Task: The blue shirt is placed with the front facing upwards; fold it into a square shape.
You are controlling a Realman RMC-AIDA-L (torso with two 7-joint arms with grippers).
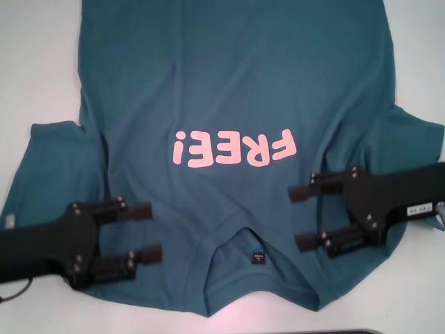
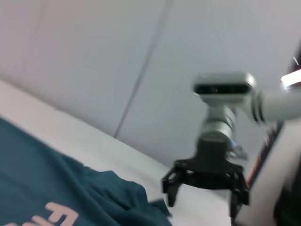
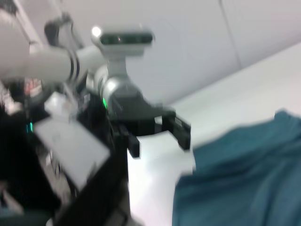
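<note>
Head view, blue shirt (image 1: pixel 229 90): spread flat on the white table (image 1: pixel 35 62), front up, pink "FREE!" lettering (image 1: pixel 235 148) on the chest, collar (image 1: pixel 259 243) nearest the robot.
Left gripper (image 1: pixel 147 231): above the shirt's shoulder beside the collar, fingers spread apart, holding nothing.
Right gripper (image 1: pixel 302 217): above the opposite shoulder, fingers likewise parted, empty.
Sleeves: one spread out to each side.

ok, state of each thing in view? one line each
blue shirt: spread flat on the table, front up, unfolded, collar toward the robot, some wrinkles near the shoulders.
left gripper: jaws open, over the shirt's shoulder beside the collar, holding nothing.
right gripper: jaws open, over the other shoulder, holding nothing.
table: white, shirt lying on it.
</note>
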